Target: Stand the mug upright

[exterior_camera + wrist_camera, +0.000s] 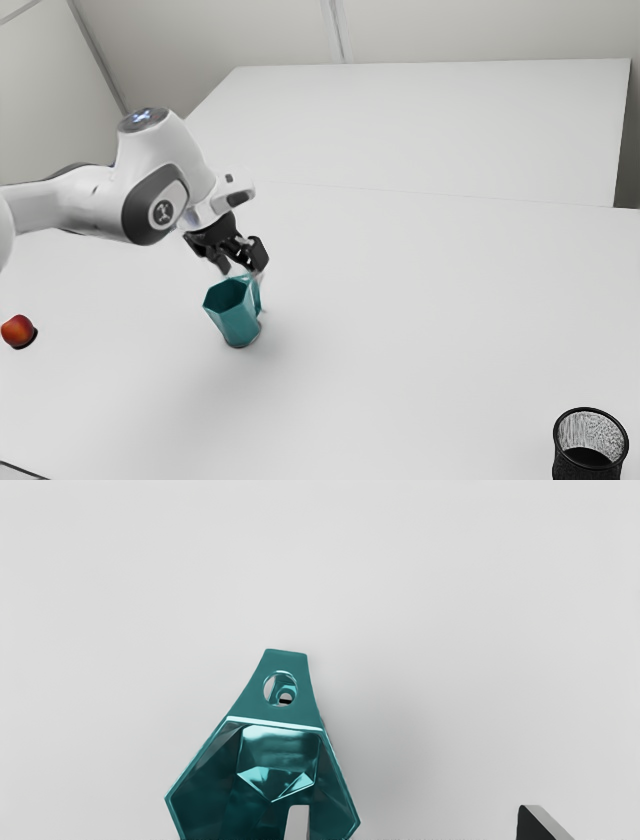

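Jaws spread wide and grasping nothing, the black two-finger gripper [244, 264] slants down from the bent white arm [90, 203] close over the glossy teal faceted mug [238, 325], which stands on the white table [420, 330], mouth up, long axis roughly vertical, handle toward the exterior view's right.

Exterior view: fruit [17, 331], round, red-orange, resting on the table [420, 330] near the view's left edge; dark shadow just beside it. Bin [562, 442]: black, mesh-sided, upright, mouth open, lower right corner, base cut off by the frame. Fruit and bin well apart. Table white, plain. Pale wall [480, 30] behind.
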`<state>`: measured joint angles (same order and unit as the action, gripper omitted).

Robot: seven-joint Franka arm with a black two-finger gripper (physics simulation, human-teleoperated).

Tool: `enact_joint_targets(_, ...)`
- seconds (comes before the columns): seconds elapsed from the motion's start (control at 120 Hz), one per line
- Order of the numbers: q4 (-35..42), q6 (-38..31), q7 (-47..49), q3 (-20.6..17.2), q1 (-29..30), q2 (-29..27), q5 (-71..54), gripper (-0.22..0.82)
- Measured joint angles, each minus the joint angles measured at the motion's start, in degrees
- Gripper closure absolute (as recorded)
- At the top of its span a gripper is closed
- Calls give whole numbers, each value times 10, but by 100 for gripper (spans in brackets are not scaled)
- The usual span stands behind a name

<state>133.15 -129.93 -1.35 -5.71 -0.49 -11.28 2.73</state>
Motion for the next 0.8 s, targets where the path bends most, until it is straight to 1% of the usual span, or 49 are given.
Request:
enact_joint_targets(0.133, -38, 43, 0, 0, 1, 0, 1, 11)
enact_joint_targets(0.292, -102, 110, 1, 0, 4, 14, 1, 6)
enact_joint_targets(0.5, -198, 206, 2, 1, 8, 48, 1, 4)
enact_joint_targets(0.8, -330, 328, 2, 2, 7, 85, -10, 3)
